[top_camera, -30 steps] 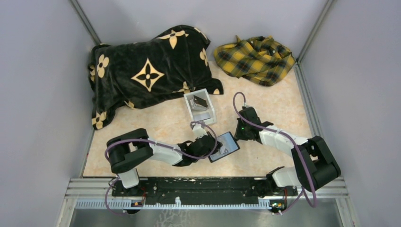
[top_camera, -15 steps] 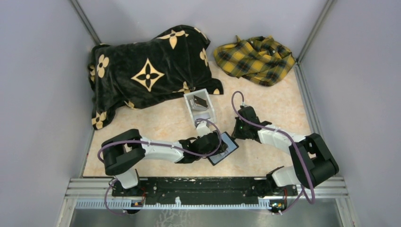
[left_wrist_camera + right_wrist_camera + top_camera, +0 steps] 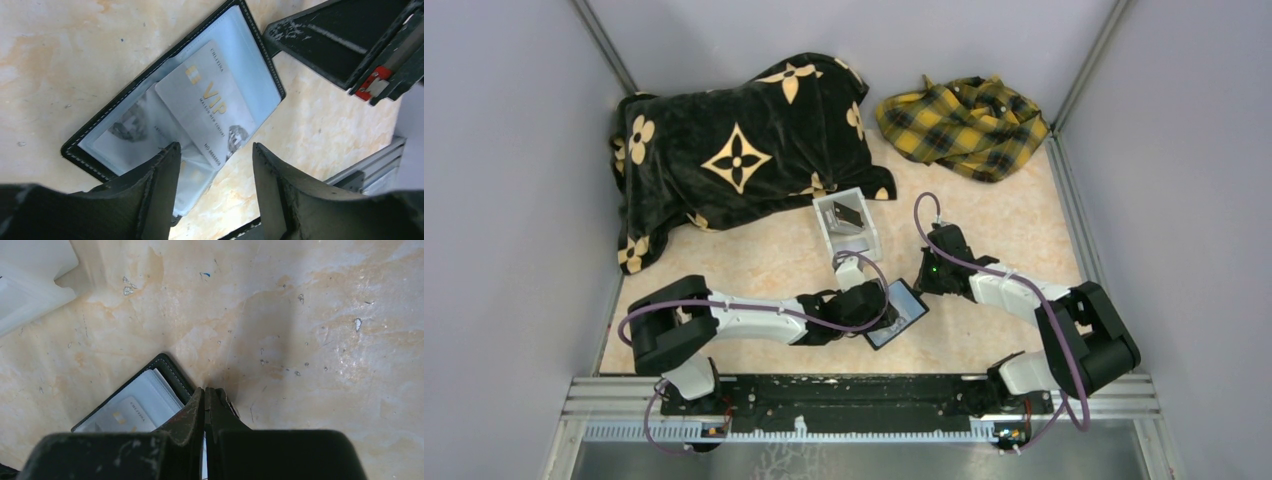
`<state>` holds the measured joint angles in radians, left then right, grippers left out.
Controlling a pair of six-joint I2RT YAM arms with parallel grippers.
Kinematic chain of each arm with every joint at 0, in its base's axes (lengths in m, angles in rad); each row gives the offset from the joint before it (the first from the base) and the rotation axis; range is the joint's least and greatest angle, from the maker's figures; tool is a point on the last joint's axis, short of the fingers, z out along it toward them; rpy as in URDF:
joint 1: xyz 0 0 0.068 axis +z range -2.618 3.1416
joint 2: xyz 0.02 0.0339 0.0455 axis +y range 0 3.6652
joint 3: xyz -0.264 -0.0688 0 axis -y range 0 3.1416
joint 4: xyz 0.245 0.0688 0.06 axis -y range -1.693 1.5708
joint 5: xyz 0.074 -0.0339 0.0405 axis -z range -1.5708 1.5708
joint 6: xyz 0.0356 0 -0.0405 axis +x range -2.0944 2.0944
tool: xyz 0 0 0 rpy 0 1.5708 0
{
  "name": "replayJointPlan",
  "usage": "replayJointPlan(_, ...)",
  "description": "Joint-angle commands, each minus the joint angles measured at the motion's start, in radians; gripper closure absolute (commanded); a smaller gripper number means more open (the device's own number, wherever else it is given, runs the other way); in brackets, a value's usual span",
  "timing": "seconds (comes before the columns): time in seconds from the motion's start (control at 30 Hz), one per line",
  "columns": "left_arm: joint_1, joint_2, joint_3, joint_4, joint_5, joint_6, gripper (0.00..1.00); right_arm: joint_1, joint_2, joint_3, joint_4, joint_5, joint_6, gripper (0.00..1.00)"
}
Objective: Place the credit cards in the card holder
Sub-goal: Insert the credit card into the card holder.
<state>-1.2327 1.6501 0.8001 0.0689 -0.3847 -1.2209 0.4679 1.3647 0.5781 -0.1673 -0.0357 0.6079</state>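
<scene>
Card (image 3: 207, 102), pale silver plastic with gold VIP lettering, lies on the glossy clear sleeves of the open card holder (image 3: 150, 75). The holder is black stitched leather, flat on the marbled counter (image 3: 60, 45). The card's long axis runs aslant from the left fingers (image 3: 155, 190), spread and empty, straddling its near end. The right fingers (image 3: 192, 417), clenched on nothing, seem to pin the holder's corner. A white box (image 3: 826, 235) stands beyond.

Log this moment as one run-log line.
left gripper: open over VIP card | VIP card: on open card holder, reaching its edge | right gripper: shut, tip at card holder's edge
</scene>
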Motion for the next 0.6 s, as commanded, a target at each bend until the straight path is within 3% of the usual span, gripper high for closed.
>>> replayJointPlan(0.0, -0.007, -0.021, -0.028, -0.108, -0.009, 0.005, 0.45, -0.003, 0.043, -0.013, -0.024, 0.004, -0.001, 1.00)
replayJointPlan(0.13, -0.007, -0.036, -0.051, -0.092, -0.029, -0.005, 0.59, -0.003, 0.043, -0.015, -0.023, 0.002, 0.000, 1.00)
replayJointPlan(0.33, -0.006, -0.022, -0.043, -0.087, -0.032, -0.009, 0.92, -0.003, 0.043, -0.017, -0.019, 0.001, 0.003, 1.00)
replayJointPlan(0.57, -0.006, 0.022, -0.007, -0.091, -0.024, 0.009, 1.00, -0.003, 0.045, -0.020, -0.016, 0.002, 0.002, 1.00)
